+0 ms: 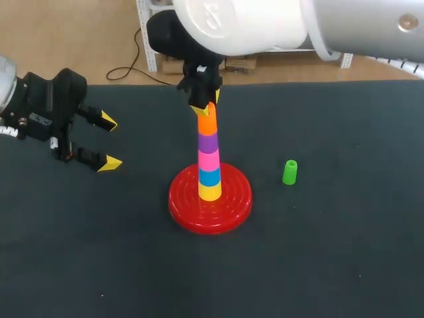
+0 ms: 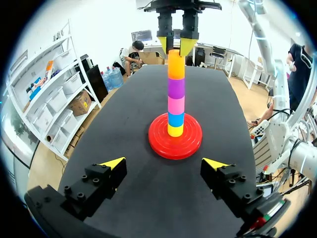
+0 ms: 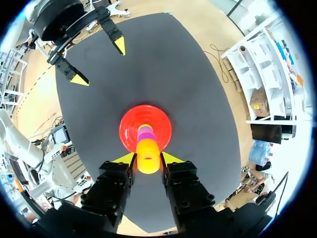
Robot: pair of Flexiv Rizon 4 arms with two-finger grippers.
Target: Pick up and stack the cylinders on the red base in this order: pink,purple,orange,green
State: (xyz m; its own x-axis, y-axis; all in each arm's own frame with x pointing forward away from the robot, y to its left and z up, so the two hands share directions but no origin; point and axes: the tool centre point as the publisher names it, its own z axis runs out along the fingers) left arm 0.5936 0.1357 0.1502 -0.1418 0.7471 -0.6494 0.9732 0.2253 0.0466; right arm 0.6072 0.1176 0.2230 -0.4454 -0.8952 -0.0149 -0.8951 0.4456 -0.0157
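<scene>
Cylinders: I am counting six, one of each colour
Stack: five are sitting on the single red base (image 1: 182,209), from the bottom the yellow cylinder (image 1: 210,192), blue cylinder (image 1: 209,177), pink cylinder (image 1: 209,159), purple cylinder (image 1: 208,142) and orange cylinder (image 1: 208,124)
Green cylinder (image 1: 289,172): one is standing upright alone on the table (image 1: 331,252), to the right of the base and apart from it
Right gripper (image 1: 207,106): I am clamping the top of the orange cylinder from two sides, my fingers standing only as wide as it
Left gripper (image 1: 108,142): I am keeping the fingers spread wide, holding nothing, hanging over the table's left side, well apart from the base
</scene>
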